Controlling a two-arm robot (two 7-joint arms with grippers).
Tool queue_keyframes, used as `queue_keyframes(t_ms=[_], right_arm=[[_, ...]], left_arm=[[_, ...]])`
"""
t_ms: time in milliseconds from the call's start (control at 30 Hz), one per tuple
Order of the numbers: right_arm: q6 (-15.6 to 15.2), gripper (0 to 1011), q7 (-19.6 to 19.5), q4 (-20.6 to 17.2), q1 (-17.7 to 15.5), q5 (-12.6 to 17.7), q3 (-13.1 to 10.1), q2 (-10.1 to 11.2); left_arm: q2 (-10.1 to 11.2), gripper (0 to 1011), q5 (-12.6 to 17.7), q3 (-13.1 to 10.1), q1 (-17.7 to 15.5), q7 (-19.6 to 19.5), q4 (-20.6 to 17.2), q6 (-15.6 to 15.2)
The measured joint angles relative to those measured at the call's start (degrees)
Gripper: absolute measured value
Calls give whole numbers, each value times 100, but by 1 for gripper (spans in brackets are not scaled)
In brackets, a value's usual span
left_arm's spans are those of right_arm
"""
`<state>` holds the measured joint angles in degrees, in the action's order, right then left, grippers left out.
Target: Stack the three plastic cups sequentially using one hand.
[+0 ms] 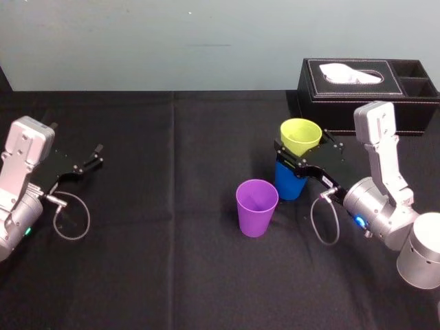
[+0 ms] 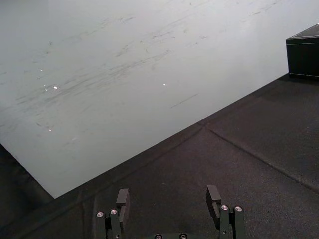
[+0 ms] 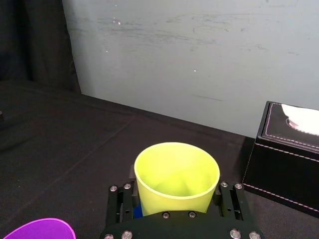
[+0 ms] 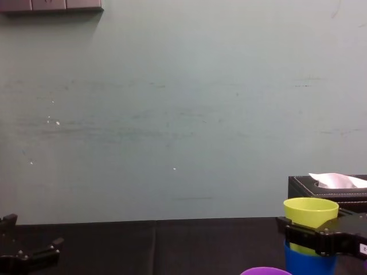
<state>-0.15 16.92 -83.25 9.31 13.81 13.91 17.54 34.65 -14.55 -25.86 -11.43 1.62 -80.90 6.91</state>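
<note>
Robot lab or test bench, not home or shop. Table under plain black cloth (image 1: 172,275), seams showing. Bare pale grey-green wall (image 4: 183,114) close behind, scuffed and scratched, undecorated. Grey fixture strip (image 4: 51,6) high on wall. Dark curtain (image 3: 30,45) hanging at one side. Two silver-and-black robot arms at table, left arm (image 1: 24,179) and right arm (image 1: 381,185), with loose cable loops. Few props, staged: purple cup (image 1: 256,206), yellow-green cup (image 1: 300,135), blue cup (image 1: 289,184), black tissue box (image 1: 364,86). No household or office clutter.
</note>
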Motion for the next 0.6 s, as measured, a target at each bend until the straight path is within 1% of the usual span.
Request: queue_keyframes(t_ms=[33,67,100,167,200,333,600], right_arm=[[0,798,0,0,0,1,0,0],[0,843,1,-1,1,3,0,1],[-1,843,1,-1,1,3,0,1],[-1,895,1,-2,2,5,0,2],[-1,942,1,-2,2,6,0,2],[-2,1004,2,-4,3,7,0,3],[-5,1004,2,-6,3,11,0,5]], left_arm=[[0,1011,0,0,0,0,0,0],[0,1011,0,0,0,0,0,0],[0,1011,0,0,0,0,0,0],[0,1011,0,0,0,0,0,0],[0,1011,0,0,0,0,0,0],[0,1011,0,0,0,0,0,0],[0,1011,0,0,-1,0,0,0]])
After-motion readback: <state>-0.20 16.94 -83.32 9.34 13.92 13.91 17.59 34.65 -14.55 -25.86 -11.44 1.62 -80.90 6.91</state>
